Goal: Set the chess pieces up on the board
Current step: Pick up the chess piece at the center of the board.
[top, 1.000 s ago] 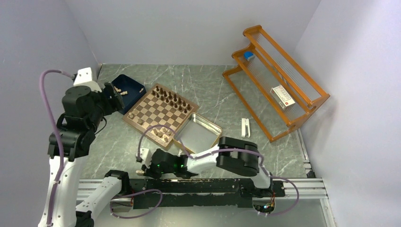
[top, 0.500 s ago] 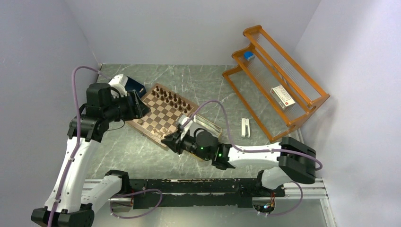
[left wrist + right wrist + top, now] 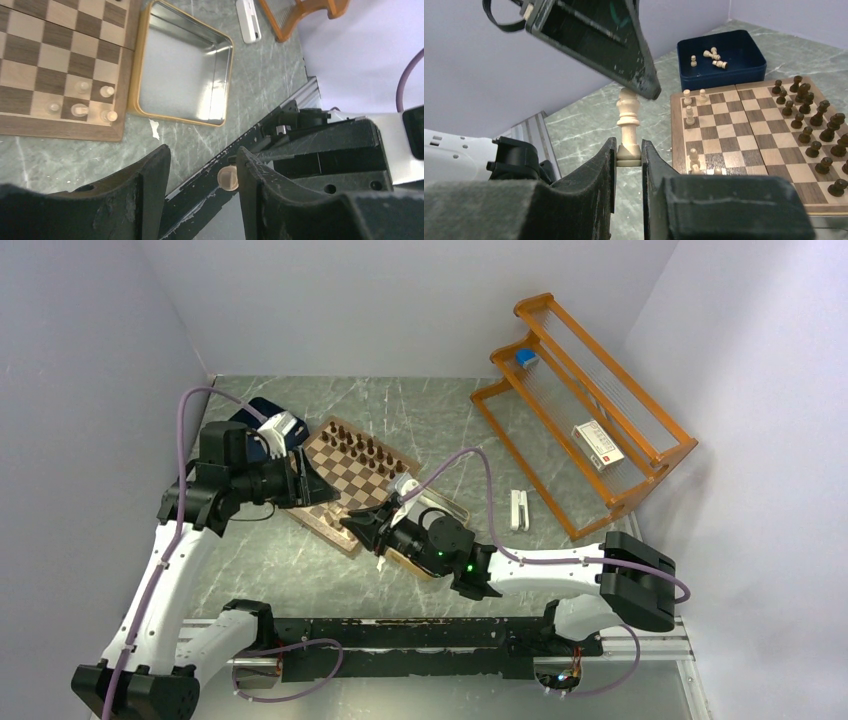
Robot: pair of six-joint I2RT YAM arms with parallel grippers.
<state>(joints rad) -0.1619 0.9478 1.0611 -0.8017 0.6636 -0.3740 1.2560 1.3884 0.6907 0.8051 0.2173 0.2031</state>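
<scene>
Right wrist view: right jaws pinch pale chessman [image 3: 628,125] by base, off-board over tabletop [image 3: 574,127]; left jaws part-open astride its top. Dark ranks [image 3: 806,135] set on chessboard [image 3: 744,135]; few pale placed, others in navy tray [image 3: 724,75], so approx. half done.

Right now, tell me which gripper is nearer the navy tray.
Left: left gripper over the board's side facing the navy tray; right gripper farther, at the board's near corner.

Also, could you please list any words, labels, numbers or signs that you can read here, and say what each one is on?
No text here can be read.
small box on the orange rack: red and white print, too blurred to read.
board, silver tin, navy tray: no lettering visible.
</scene>
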